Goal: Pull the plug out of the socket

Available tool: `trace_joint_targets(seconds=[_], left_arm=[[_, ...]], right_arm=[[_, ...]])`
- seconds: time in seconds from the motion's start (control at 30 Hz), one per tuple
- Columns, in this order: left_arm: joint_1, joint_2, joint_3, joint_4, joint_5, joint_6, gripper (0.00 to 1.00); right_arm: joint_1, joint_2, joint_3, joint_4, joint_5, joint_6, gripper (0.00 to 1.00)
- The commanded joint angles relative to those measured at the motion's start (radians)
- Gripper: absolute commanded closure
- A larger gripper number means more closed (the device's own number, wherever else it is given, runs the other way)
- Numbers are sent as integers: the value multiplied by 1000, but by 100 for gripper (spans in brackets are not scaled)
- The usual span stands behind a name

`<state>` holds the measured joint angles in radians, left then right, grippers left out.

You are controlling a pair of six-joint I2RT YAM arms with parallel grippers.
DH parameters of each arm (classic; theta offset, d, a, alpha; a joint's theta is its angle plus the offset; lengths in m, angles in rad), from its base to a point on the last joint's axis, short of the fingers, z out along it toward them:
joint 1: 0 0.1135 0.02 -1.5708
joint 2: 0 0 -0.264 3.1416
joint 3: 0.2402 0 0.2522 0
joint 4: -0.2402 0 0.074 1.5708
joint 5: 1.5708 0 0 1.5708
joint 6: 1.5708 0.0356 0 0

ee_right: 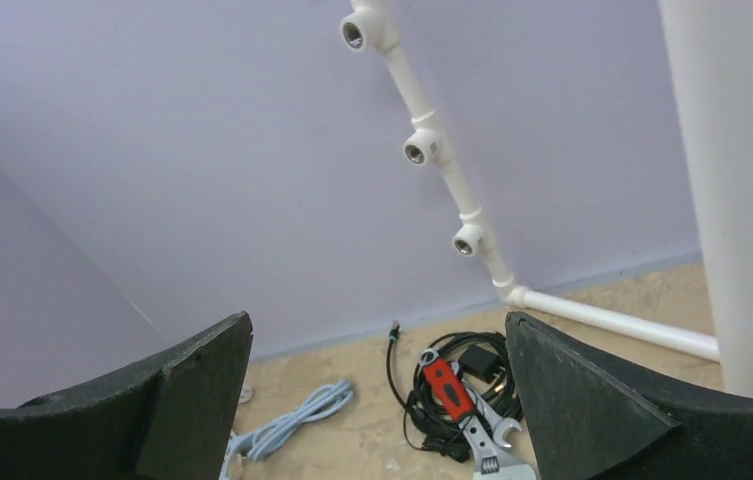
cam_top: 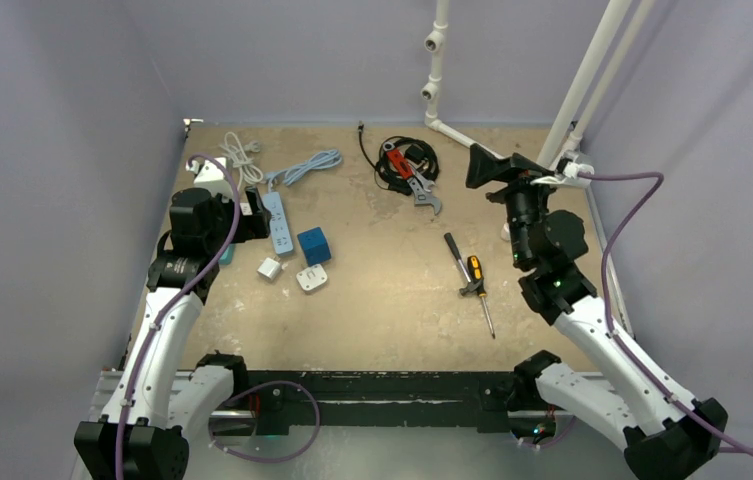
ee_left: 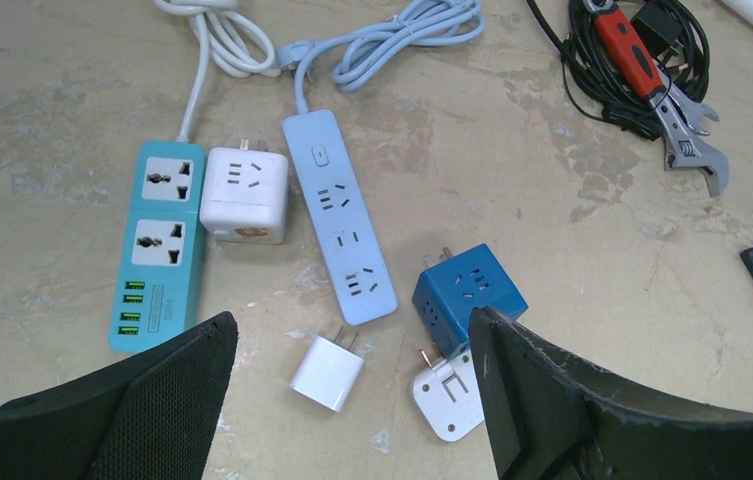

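The left gripper (ee_left: 350, 320) hangs well above the bench (ee_left: 552, 230), at its left side. Its two black fingers stand wide apart and hold nothing. Between them, in the left wrist view, lies a white charger plug (ee_left: 327, 372). It is flat on the bench with its two prongs turned toward the near end of the light blue power strip (ee_left: 340, 225). The prongs are just beside this end, but they are not inside any socket.

To the right of the strip's end sits a blue cube socket (ee_left: 469, 300), tilted, with its own prongs showing at the top. A white flat adapter (ee_left: 447, 400) lies at its near side, and the right finger partly hides it. To the left of the strip there is a white cube socket (ee_left: 244, 195), which touches the side of a teal power strip (ee_left: 160, 245) with two universal outlets and a row of green USB ports.

Farther back on the bench, a red-handled adjustable wrench (ee_left: 652, 85) lies on a coil of black cable (ee_left: 592, 90).

The right gripper (ee_right: 377, 320) is raised in the air at the right side and points toward the back wall and the white pipes (ee_right: 432, 150). Its fingers are also spread and it carries nothing. A screwdriver (cam_top: 475, 268) with a yellow and black handle lies on the bench near the right arm.
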<state>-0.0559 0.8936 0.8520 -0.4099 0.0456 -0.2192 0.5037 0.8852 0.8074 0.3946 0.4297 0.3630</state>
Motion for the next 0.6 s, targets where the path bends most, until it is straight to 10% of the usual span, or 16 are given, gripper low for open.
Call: trace_joint_targets(seconds=[0.0,0.57], left_arm=[[-5,-14,-1,19,16,18,15],[-6,-36,-4,20,-7,20,15]], right_arm=[[2,-17,-44,15,55,10,1],[1,-21,-69,4,64,37,1]])
